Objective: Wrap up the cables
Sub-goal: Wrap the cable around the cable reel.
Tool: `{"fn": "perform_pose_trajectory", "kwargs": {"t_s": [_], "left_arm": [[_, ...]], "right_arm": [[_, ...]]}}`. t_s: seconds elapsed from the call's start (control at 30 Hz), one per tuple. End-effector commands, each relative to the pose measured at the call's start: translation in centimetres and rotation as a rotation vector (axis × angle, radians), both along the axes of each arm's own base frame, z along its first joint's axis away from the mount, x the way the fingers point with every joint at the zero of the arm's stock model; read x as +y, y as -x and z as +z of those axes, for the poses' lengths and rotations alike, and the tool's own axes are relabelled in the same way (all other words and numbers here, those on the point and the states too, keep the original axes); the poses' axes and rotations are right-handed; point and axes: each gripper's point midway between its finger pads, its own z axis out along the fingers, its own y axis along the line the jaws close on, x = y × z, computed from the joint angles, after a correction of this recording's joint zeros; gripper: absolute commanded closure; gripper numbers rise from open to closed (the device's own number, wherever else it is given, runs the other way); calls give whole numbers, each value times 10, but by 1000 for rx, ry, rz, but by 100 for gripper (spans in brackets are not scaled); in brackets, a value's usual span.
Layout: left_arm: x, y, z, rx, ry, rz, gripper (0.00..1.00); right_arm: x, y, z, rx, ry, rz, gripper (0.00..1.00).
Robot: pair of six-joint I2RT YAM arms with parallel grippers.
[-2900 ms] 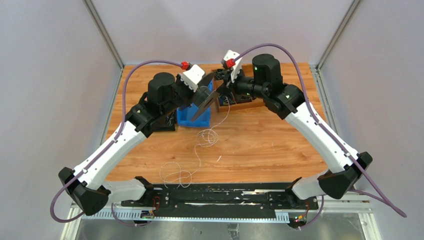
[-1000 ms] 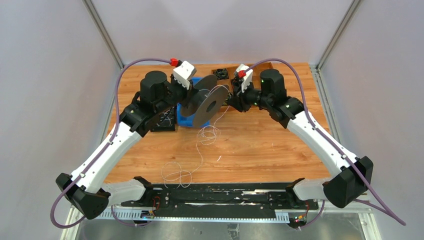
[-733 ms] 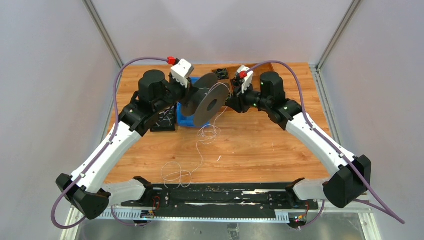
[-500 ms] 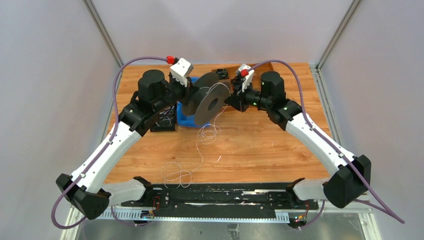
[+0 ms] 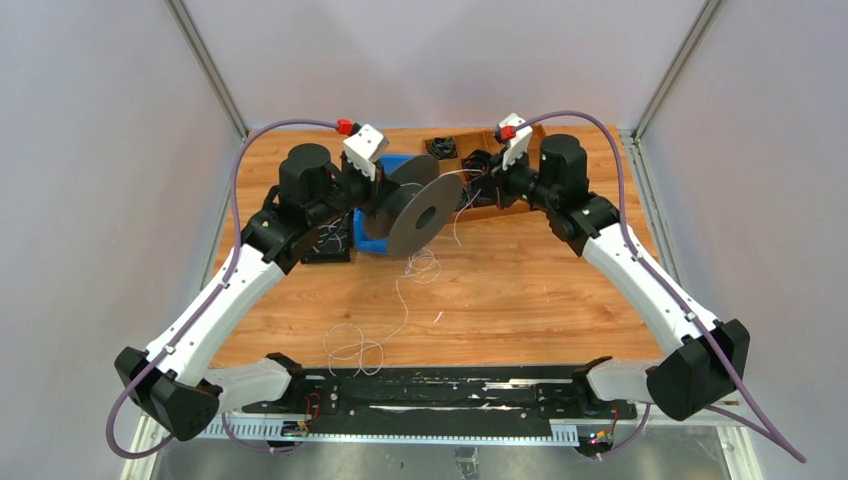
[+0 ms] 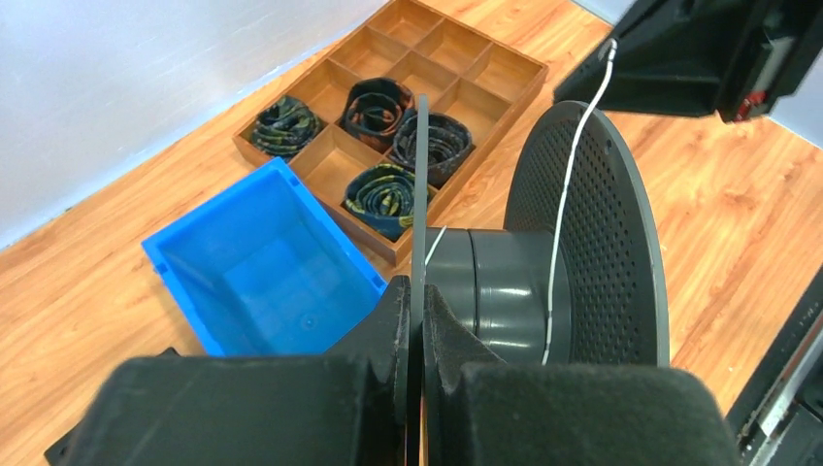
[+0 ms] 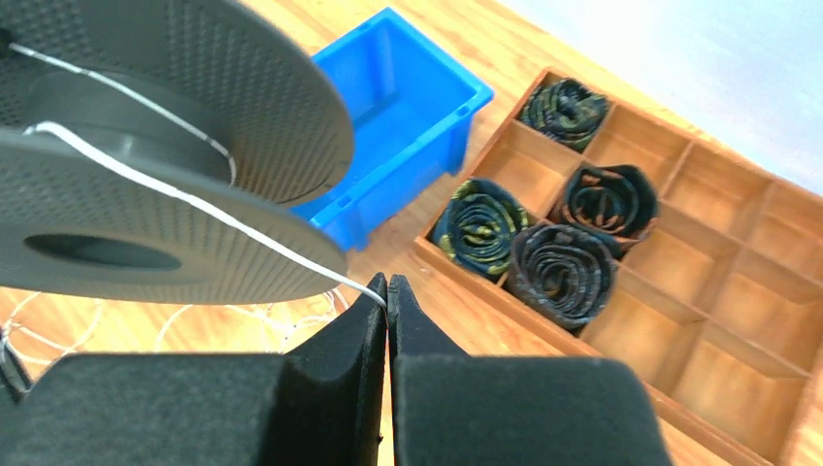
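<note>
A thin whitish cable (image 5: 404, 290) lies in loose loops on the wooden table and runs up onto a dark grey spool (image 5: 424, 212). My left gripper (image 6: 419, 291) is shut on the spool's near flange and holds the spool (image 6: 543, 282) in the air over the blue bin. One strand of cable (image 6: 571, 184) crosses the far flange. My right gripper (image 7: 386, 287) is shut on the cable (image 7: 194, 199), which stretches taut from my fingertips over the spool's rim (image 7: 175, 243). In the top view the right gripper (image 5: 478, 185) is just right of the spool.
A blue bin (image 5: 374, 238) sits under the spool. A wooden divided tray (image 5: 500, 205) at the back holds several rolled strips of dark patterned cloth (image 7: 563, 272). A black box (image 5: 328, 240) lies left of the bin. A black rail (image 5: 440, 385) runs along the near edge.
The left arm turned the spool a little more face-on. The right gripper has moved right and back, away from the spool, drawing the cable taut over the rim.
</note>
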Motion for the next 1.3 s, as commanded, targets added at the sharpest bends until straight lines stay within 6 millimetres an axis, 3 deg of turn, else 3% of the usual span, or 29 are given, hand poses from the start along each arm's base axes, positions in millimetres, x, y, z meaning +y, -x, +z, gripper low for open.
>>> {"fn": "perform_pose_trajectory", "kwargs": {"t_s": [0.0, 0.2, 0.57, 0.9, 1.27], "left_arm": [[-8, 13, 40, -126, 71, -92, 100], [-19, 30, 43, -131, 86, -204, 100], [-21, 44, 57, -97, 201, -292, 100], [-10, 35, 77, -52, 366, -277, 100], [2, 24, 91, 6, 530, -244, 100]], "right_arm": [[-22, -17, 28, -118, 74, -86, 99], [-22, -32, 28, -147, 144, -74, 99], [-28, -43, -8, -89, 181, -63, 99], [-23, -32, -52, 14, 167, -18, 99], [-5, -19, -75, 127, 77, 61, 99]]}}
